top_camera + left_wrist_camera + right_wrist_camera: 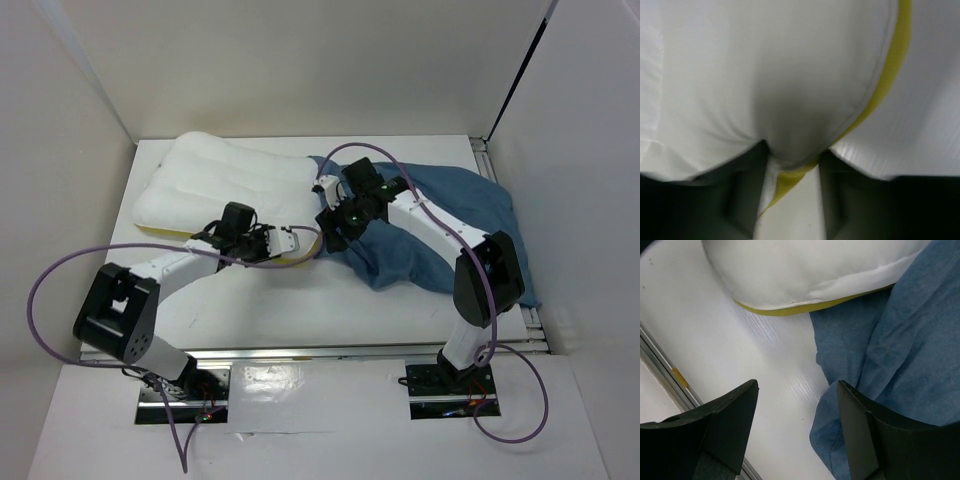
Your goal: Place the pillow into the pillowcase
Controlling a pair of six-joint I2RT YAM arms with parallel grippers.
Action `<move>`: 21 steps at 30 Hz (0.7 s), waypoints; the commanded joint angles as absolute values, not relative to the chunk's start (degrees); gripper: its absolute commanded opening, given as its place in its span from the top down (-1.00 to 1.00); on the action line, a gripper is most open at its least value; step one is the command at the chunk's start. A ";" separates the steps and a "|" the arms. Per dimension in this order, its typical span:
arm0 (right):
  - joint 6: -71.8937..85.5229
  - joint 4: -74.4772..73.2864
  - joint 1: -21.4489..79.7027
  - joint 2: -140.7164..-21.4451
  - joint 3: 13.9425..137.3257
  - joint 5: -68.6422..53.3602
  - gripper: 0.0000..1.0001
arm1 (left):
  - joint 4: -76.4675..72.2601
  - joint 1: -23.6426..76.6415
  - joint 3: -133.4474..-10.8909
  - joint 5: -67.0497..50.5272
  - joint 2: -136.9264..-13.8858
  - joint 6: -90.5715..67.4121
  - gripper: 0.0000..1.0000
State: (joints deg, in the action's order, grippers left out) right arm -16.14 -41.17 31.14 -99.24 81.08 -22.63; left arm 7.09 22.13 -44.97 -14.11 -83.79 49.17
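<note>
Where the pillow [225, 180] ends in its near right corner, the left gripper [792, 150] stands around that corner. The corner bulges down between the two dark fingers [742, 200] and fills the gap at their tips. The jaws are partly apart, and whether they are pinching the fabric or only flanking it cannot be told. The pillow lies flat at the far left of the table [300, 300]. Its right end touches the pillowcase [450, 215], which lies crumpled across the far right.

The right gripper [797, 387] hangs over the near left edge of the pillowcase with its jaws wide apart and nothing between them but bare table and a strip of the cloth. The blue cloth lies just beside its right finger.

The left wrist view alone shows the yellow band [890, 75] running along the pillow's seam and passing between the fingers. The right wrist view alone shows the pillow's yellow underside resting at the edge of the blue cloth. Only the overhead view shows how the pillow and the pillowcase lie overall, and that both arms reach inward toward the place where the two meet.
</note>
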 commanded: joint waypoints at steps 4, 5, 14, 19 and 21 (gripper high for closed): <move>-16.17 -39.21 30.50 -97.31 81.13 -20.05 -0.43 | 8.25 21.63 -57.29 -15.29 -93.07 45.89 1.00; -16.17 -38.33 30.50 -96.69 80.43 -19.52 -0.43 | 10.09 21.10 -58.44 -16.25 -93.60 45.36 1.00; -17.49 -25.93 31.03 -89.56 70.22 -9.42 -0.43 | 31.62 16.09 -77.76 -28.55 -97.73 40.97 1.00; -14.16 -23.13 31.55 -88.78 69.00 -6.15 -0.43 | 44.10 13.72 -91.63 -36.02 -101.33 40.25 1.00; -13.54 -21.19 31.55 -87.63 67.77 -5.54 -0.40 | 51.56 13.10 -96.57 -40.15 -104.75 40.25 1.00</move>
State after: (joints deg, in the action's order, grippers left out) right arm -15.40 -27.73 31.09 -91.79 69.25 -8.43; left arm 40.38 13.91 -89.89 -29.41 -102.32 41.47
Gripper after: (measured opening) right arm 0.708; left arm 0.045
